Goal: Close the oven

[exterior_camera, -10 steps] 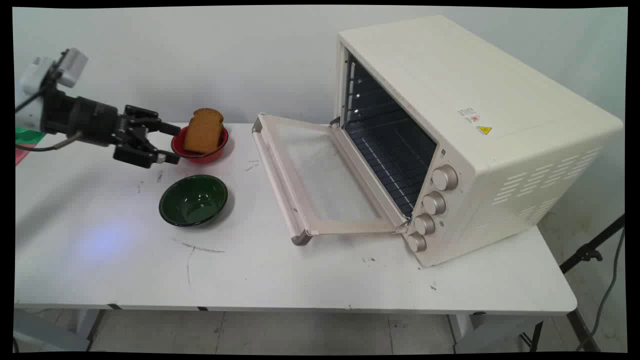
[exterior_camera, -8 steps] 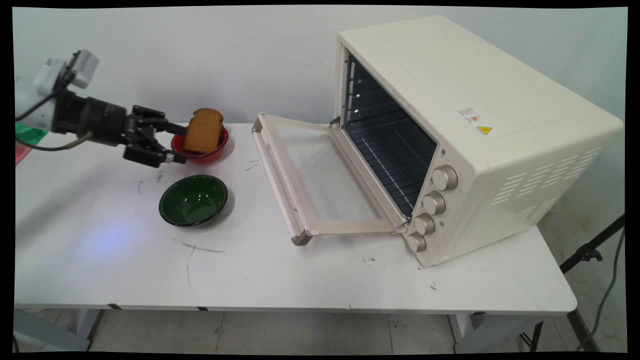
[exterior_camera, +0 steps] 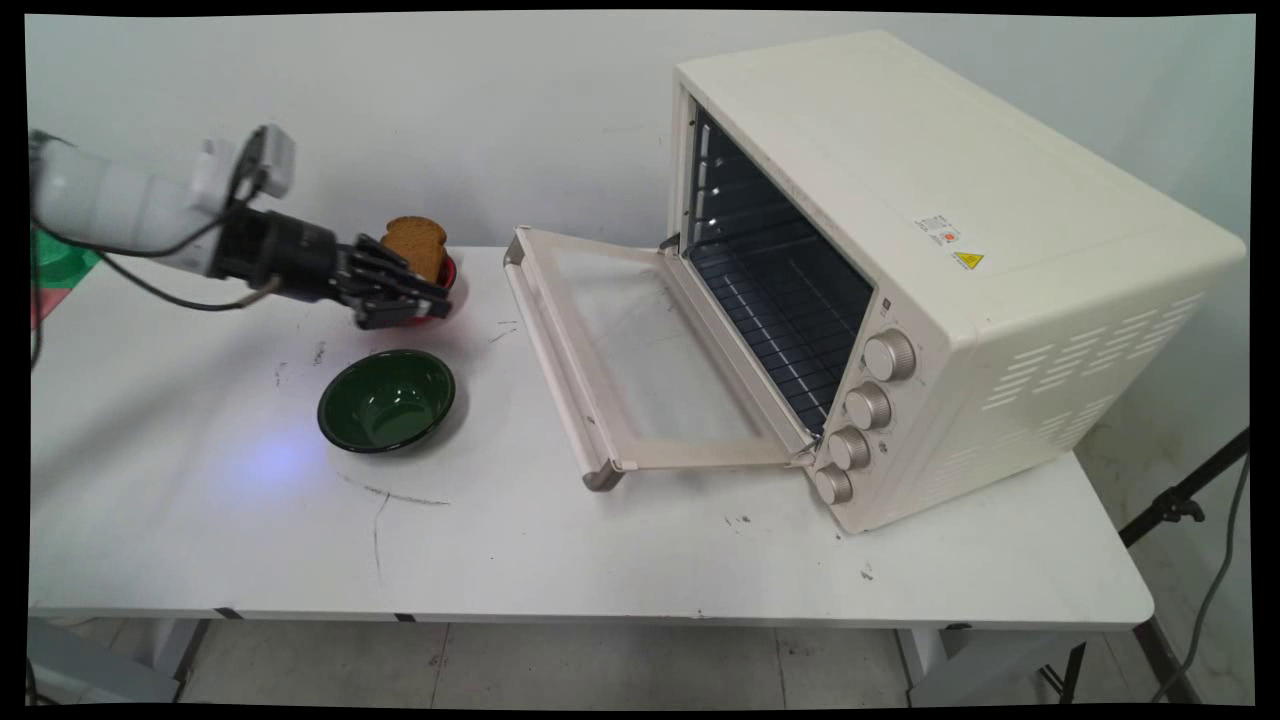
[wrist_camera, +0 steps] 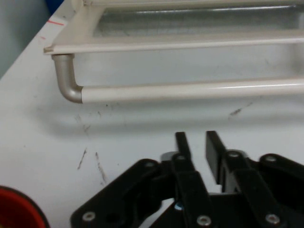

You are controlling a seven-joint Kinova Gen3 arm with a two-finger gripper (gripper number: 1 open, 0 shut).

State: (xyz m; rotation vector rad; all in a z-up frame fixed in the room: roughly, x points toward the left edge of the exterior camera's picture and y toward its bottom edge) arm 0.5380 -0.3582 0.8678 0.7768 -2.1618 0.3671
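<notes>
Gripper has advanced; bread in red bowl seemingly just behind it.

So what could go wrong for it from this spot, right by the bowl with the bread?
1. The gripper sits low and close in front of the red bowl. A careless sideways move might shove the bowl or topple the bread standing in it.
2. The open oven door's handle lies straight ahead of the gripper. Pushing on at this height could bump it.
</notes>
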